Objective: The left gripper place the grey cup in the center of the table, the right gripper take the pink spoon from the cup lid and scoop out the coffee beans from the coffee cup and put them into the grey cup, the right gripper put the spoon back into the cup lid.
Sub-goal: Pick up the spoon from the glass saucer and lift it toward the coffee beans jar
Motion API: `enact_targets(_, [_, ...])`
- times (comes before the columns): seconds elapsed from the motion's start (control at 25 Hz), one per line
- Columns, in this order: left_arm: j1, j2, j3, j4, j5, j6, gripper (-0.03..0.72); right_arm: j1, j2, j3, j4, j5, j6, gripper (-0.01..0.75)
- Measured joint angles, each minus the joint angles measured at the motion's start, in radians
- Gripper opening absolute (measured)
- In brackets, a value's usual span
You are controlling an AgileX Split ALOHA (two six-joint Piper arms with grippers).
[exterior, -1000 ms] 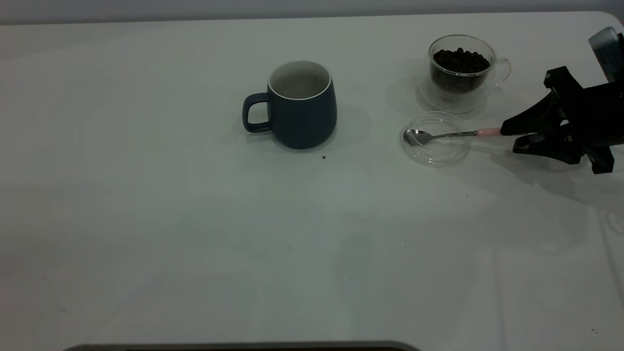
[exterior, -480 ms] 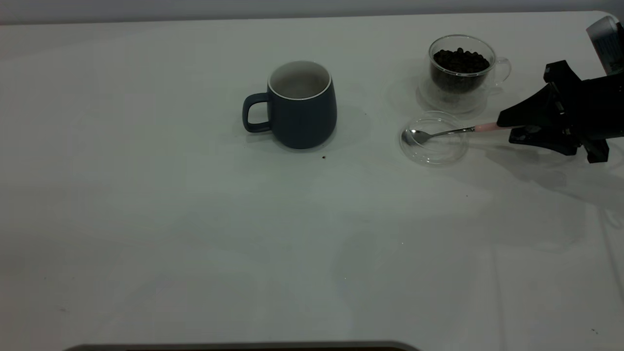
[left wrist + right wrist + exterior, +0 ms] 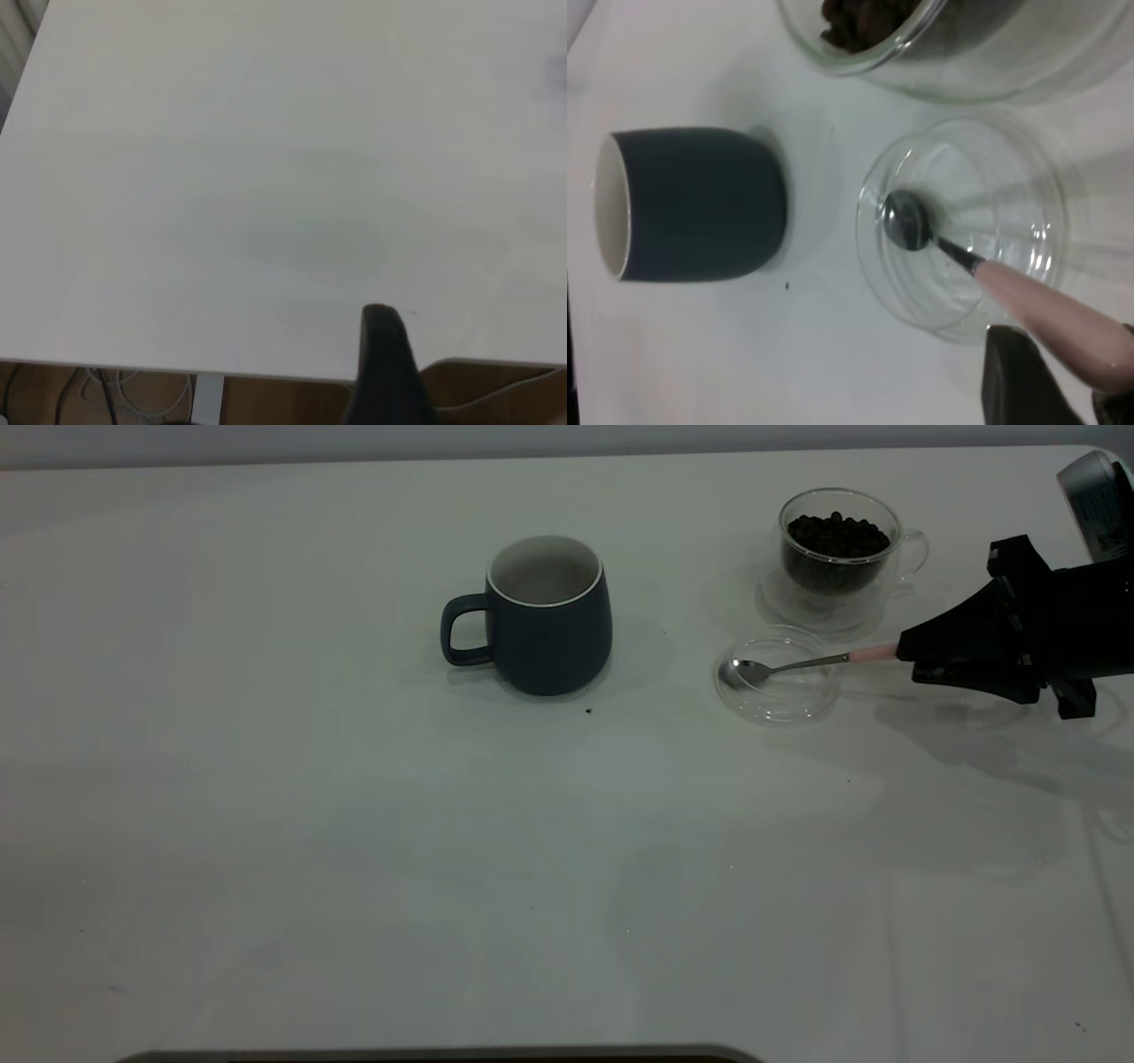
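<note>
Table [image 3: 354, 850] first, since it's the biggest thing you've got: plain white top with a few tiny dark specks, one sitting just in front of the mug.

Your right gripper [image 3: 905, 655] comes in low from the right edge, its black tapered jaws pointing left and lying close to flat over the tabletop. They're pinched narrow onto the far end of the pink spoon [image 3: 802, 664], so you're holding it by the handle tip. In the right wrist view the pale pink handle [image 3: 1050, 310] runs straight back into the jaws.

Your left gripper only shows as a dark finger [image 3: 385, 363] in its own wrist view, hanging over the table's bare edge well away from everything. It's wide open.

The grey cup [image 3: 540, 615] stands upright around mid-table toward the far side, loop handle to the left, white inside, pale rim.

The coffee cup [image 3: 837, 558] is upright at far right, clear glass, with a heap of dark coffee beans [image 3: 837, 536] in it.

The cup lid [image 3: 778, 677] lies flat just in front of it, a shallow clear disc. The spoon's shiny bowl [image 3: 908, 221] sits over the lid's left side, neck slanting up to the right toward the jaws.
</note>
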Motion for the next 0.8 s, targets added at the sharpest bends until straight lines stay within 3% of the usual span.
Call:
enact_targets(0.36, [0.0, 0.0, 0.0, 0.0, 0.0, 0.0, 0.569, 0.0, 0.0, -0.002, -0.062, 0.026, 0.017, 0.119])
enact_targets(0.8, [0.0, 0.0, 0.0, 0.0, 0.0, -0.002, 0.569, 0.0, -0.154, -0.002, -0.296, 0.015, 0.178, 0.113])
